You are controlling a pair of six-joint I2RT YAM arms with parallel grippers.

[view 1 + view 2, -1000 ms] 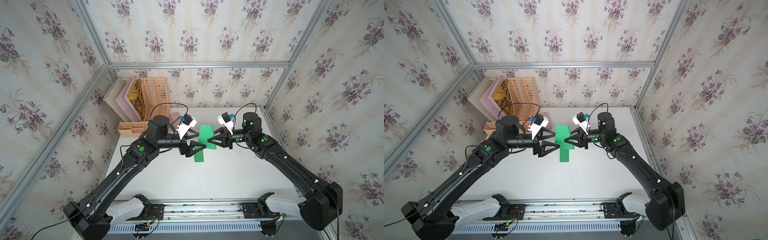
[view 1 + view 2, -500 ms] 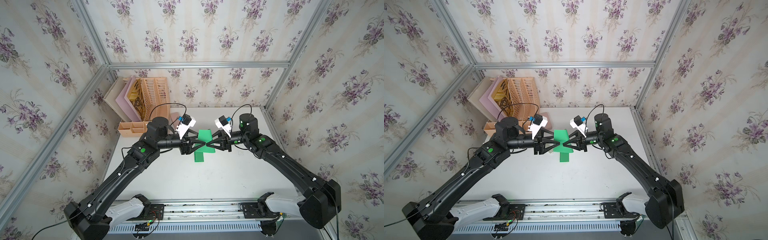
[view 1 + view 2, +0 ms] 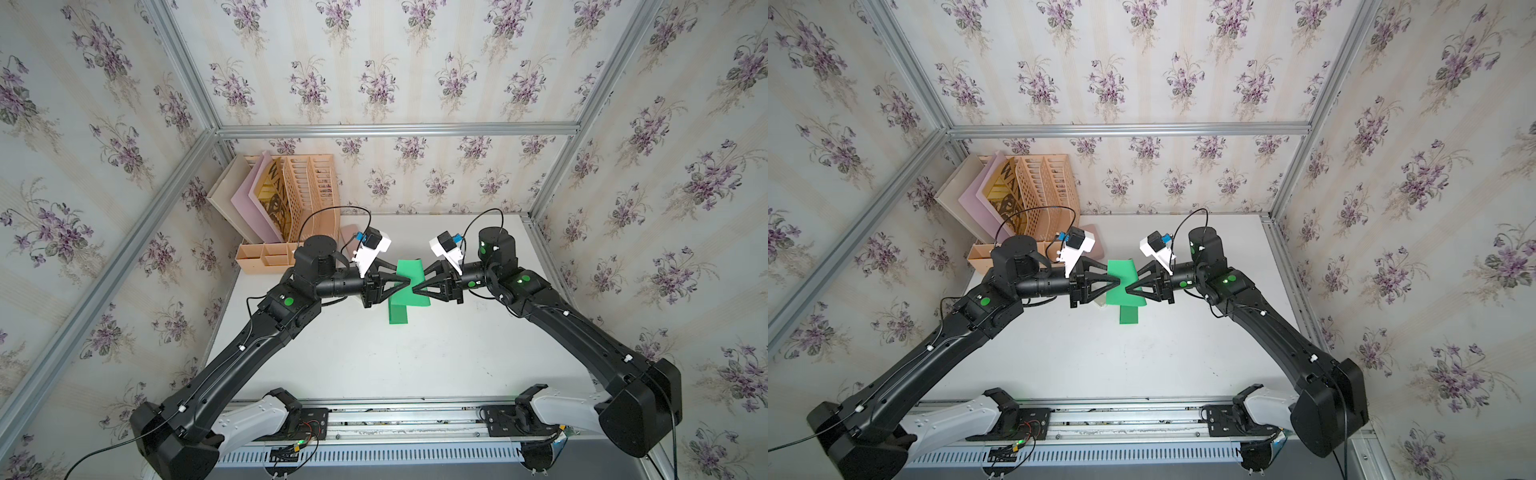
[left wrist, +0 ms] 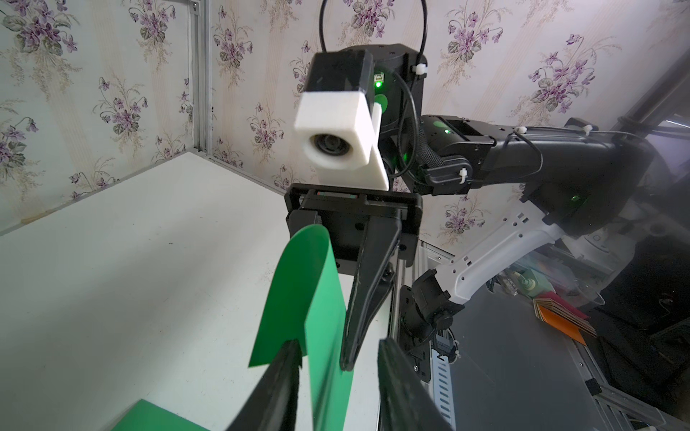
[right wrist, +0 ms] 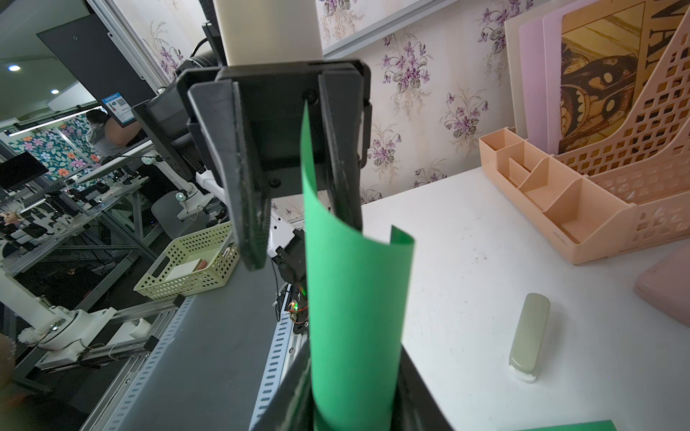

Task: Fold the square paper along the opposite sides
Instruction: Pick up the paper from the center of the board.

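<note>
Green paper [image 3: 400, 312], white table [image 3: 374, 365], peach organiser [image 3: 309, 195], black arms [image 3: 232, 361], cream striped wallpaper [image 3: 374, 83] with purple flowers.

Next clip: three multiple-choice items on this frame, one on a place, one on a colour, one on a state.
1. The file rack stands at: A the far left corner of the table; B its near right edge; C its centre.
2. The paper is: A red; B green; C white.
3. The paper lies: A flat; B partly lifted and curved; C crumpled.
A: the file rack fills that corner. B: the paper is green. B: it arches up between the left gripper and right gripper.
</note>
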